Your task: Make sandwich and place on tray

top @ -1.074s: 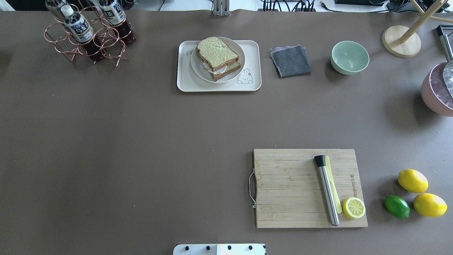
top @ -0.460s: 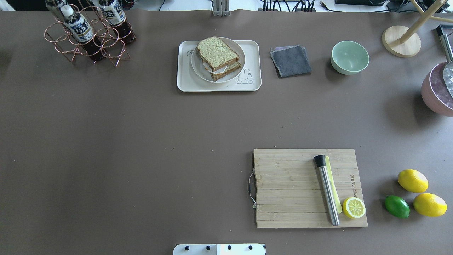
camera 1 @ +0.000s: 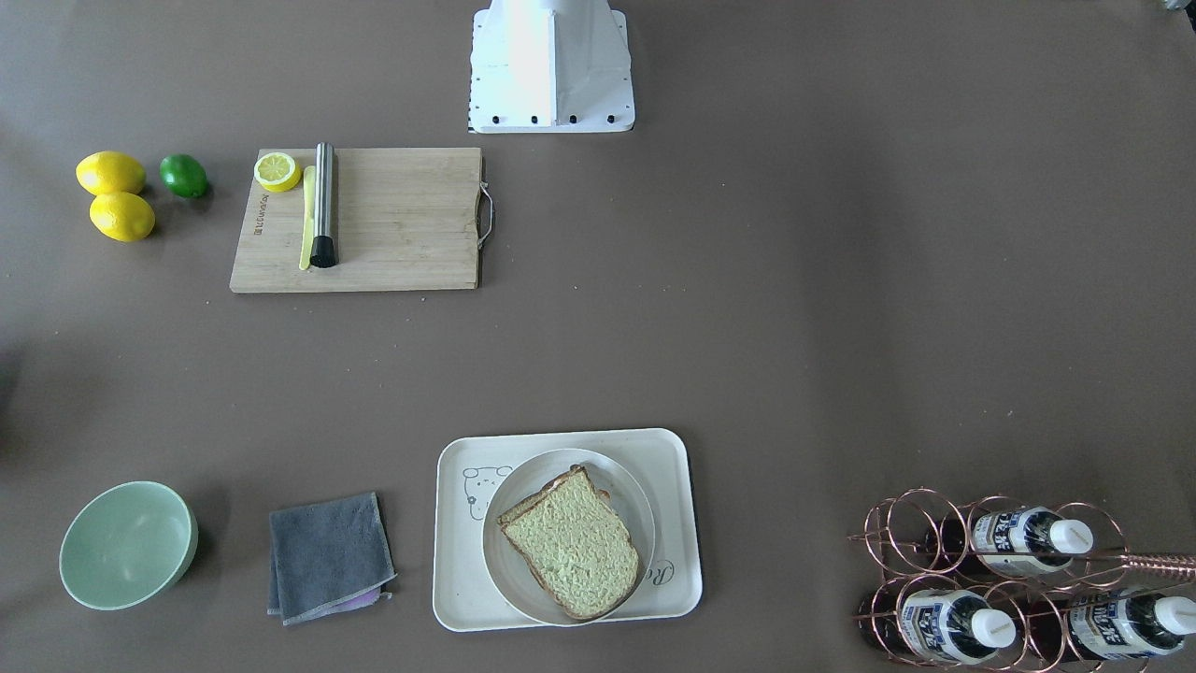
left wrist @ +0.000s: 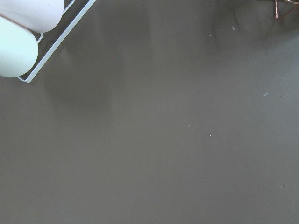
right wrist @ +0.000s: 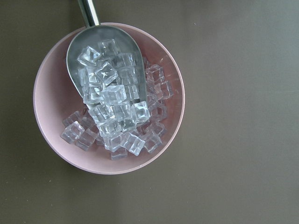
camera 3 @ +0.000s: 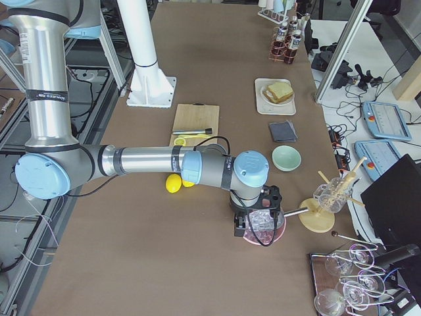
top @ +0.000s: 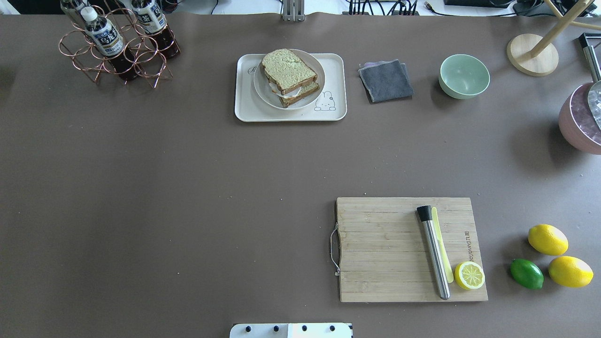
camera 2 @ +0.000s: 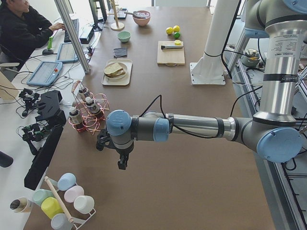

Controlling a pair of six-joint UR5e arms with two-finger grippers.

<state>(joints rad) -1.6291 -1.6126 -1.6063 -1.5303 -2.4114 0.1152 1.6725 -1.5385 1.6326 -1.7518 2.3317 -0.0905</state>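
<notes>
The sandwich (top: 287,71) is stacked: two brown-crusted slices with pale green crumb and a white egg edge showing between them. It lies on a round white plate (top: 263,94), which sits on the cream tray (top: 244,111) at the far middle of the table. It also shows in the front view (camera 1: 572,542). Neither gripper is near it. My left gripper (camera 2: 123,165) hangs over bare table at the far left end. My right gripper (camera 3: 245,227) hangs over a pink ice bowl at the far right end. Both are open.
A wooden cutting board (top: 380,249) holds a steel muddler (top: 434,256) and a lemon half (top: 469,275). Lemons (top: 548,239) and a lime (top: 527,273) lie to its right. A grey cloth (top: 386,80), green bowl (top: 464,76), bottle rack (top: 117,44) and pink ice bowl (right wrist: 46,116) stand around.
</notes>
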